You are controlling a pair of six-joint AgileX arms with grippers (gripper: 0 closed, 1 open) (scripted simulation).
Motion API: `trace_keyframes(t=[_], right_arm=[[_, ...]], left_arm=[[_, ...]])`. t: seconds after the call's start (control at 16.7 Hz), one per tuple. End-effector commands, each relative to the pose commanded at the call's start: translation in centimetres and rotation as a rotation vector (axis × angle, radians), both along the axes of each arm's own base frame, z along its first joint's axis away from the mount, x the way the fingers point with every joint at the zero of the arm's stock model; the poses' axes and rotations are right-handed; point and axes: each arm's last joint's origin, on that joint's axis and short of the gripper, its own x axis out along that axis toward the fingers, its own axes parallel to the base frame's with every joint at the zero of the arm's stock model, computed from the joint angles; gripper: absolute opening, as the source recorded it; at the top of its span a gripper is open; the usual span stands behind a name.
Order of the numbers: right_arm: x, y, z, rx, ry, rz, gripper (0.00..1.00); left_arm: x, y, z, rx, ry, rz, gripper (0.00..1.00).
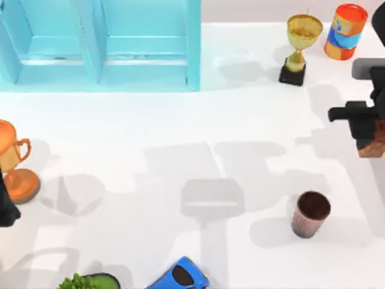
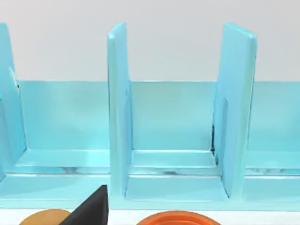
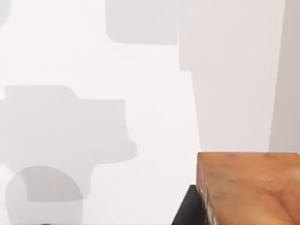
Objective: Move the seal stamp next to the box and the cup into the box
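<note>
**A:** From above: the right tool [image 1: 368, 139] of the AgileX pair hangs at the right edge of the white worktop [image 1: 180, 120], clenched on the seal stamp [image 1: 371, 146], a small reddish-brown block with a lighter tan base peeking out beneath the black fingers. Which step is this?

**B:** The carry, by my reading. The stamp is up in the grasp, well apart from the glossy turquoise compartmented box [image 1: 99, 45] at the far left. The next move calls for a long sweep across to a bare spot just beside the box's right wall.

**A:** And the cup?

**B:** The coppery-brown ribbed tumbler [image 1: 310, 214], dark inside and tapering to its base, stands upright near the front right, untouched. The left arm waits at the left edge by an orange two-handled trophy [image 1: 13, 161]; a gold trophy cup on a black base [image 1: 299, 48] stands at the back.

**A:** The left wrist view?

**B:** Smooth, shiny blue dividers and open bays of the box [image 2: 168, 122]. I cannot tell that tool's state.

**A:** The right wrist view?

**B:** The stamp's flat, mottled, wood-like face [image 3: 248, 187], square-edged, over plain worktop [image 3: 150, 93] crossed by soft shadows.
</note>
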Motion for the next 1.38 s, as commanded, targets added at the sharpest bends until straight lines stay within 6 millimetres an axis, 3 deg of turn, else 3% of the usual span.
trace_keyframes(t=[0.36, 0.66, 1.38], right_arm=[[0.0, 0.0, -1.8, 0.001, -0.002, 0.0, 0.0], [0.0, -0.1, -1.9, 0.001, -0.002, -0.001, 0.0], [0.0, -0.1, -1.9, 0.001, -0.002, -0.001, 0.9]], left_arm=[[0.0, 0.0, 0.0, 0.0, 0.0, 0.0, 1.0], [0.0, 0.0, 0.0, 0.0, 0.0, 0.0, 1.0], [0.0, 0.0, 0.0, 0.0, 0.0, 0.0, 1.0]])
